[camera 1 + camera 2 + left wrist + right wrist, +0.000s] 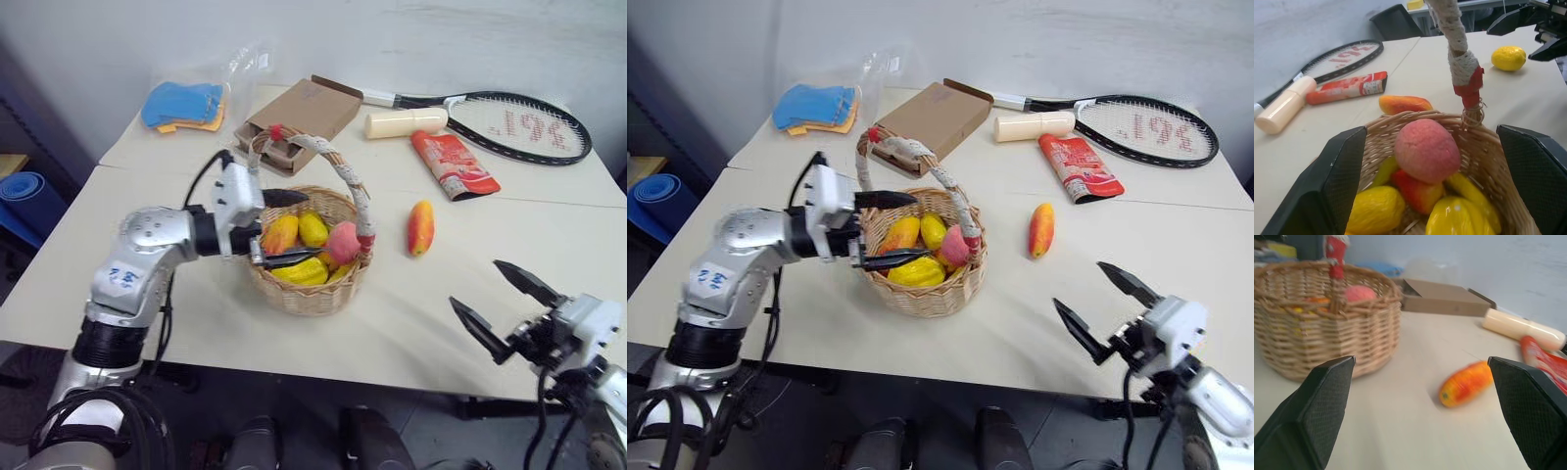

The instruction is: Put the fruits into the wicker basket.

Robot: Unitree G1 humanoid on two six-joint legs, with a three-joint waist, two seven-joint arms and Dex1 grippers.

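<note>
Pale cream surface [549, 235] stands before a white wall and carries all the things. Near its middle sits the wicker basket [309, 292], with its tall arched handle [338, 166] wrapped in whitish cord that ends in red. Inside the basket lie several fruits: a pink-red peach [1426, 150] on top, beside the handle's red end, with yellow fruits [1375, 211] and an orange-red one under and around it. One mango [420, 227], red, orange and yellow, lies on the surface just beside the basket, apart from it. In the left wrist view a yellow lemon-like fruit [1508, 58] also lies on the surface, well apart from the basket.

The left pincer [284, 227] hangs over the basket's rim, its two black fingers spread wide with nothing between them; the peach lies in the basket just in front of them. The right pincer [498, 302] is near the front edge of the surface, well apart from the basket, and its fingers are also wide and hold nothing.

At the far side lie a brown cardboard box [306, 113], a cream cylinder [406, 122], a red snack packet [453, 164], a tennis racket [524, 127] and blue cloths [182, 103].
</note>
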